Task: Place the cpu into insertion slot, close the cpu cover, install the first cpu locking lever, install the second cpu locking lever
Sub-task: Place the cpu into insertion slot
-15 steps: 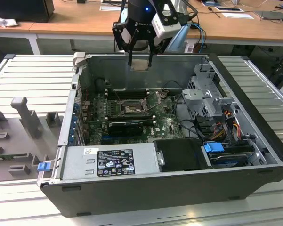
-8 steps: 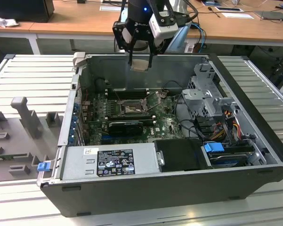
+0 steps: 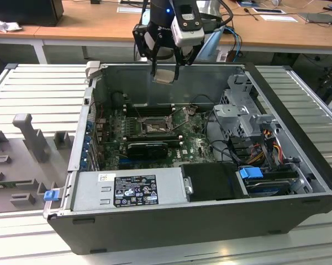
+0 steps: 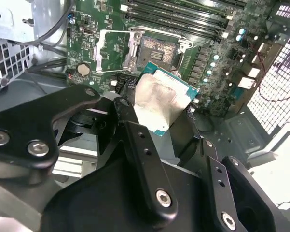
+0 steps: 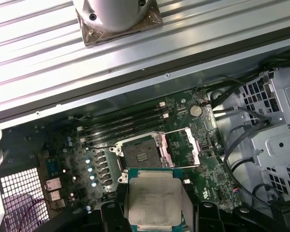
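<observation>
In the exterior view my gripper (image 3: 164,70) hangs above the open computer case's back wall, shut on the cpu (image 3: 164,76), a thin silver-faced square held by two opposite edges. Both wrist views show the cpu (image 4: 161,101) (image 5: 154,200) between the black fingers (image 4: 128,125) (image 5: 112,215). Well below it on the green board lies the insertion slot (image 3: 154,128) (image 4: 157,50) (image 5: 141,155), dark and uncovered. The cpu cover (image 4: 113,50) (image 5: 183,145) stands swung open beside the slot.
Long black memory slots (image 5: 120,123) run beside the socket. A power supply (image 3: 130,190) fills the case's front. A drive cage (image 3: 240,113) with cables (image 3: 265,143) sits at the exterior view's right. A black card (image 3: 148,148) lies just in front of the socket.
</observation>
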You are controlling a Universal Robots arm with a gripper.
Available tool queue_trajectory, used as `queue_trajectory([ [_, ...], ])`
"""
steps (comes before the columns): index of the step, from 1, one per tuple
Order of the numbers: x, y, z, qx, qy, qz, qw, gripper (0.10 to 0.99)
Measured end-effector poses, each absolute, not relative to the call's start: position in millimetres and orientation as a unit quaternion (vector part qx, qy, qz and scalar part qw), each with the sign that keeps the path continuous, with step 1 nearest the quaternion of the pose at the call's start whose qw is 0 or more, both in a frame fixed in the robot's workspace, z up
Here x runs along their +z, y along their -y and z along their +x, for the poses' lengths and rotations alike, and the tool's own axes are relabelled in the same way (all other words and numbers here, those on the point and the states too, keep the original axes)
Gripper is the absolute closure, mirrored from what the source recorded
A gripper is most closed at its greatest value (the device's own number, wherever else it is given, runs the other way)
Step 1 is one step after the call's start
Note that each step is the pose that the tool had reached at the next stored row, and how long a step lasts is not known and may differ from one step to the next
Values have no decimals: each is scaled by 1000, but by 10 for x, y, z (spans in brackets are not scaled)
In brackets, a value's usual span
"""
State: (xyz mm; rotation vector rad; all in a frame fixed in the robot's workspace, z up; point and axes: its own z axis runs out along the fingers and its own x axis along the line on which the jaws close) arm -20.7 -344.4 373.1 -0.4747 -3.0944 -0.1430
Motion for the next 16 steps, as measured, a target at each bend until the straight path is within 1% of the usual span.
queue_trajectory([
  [16,3728,3444,-207,-46,976,-213,1,557],
])
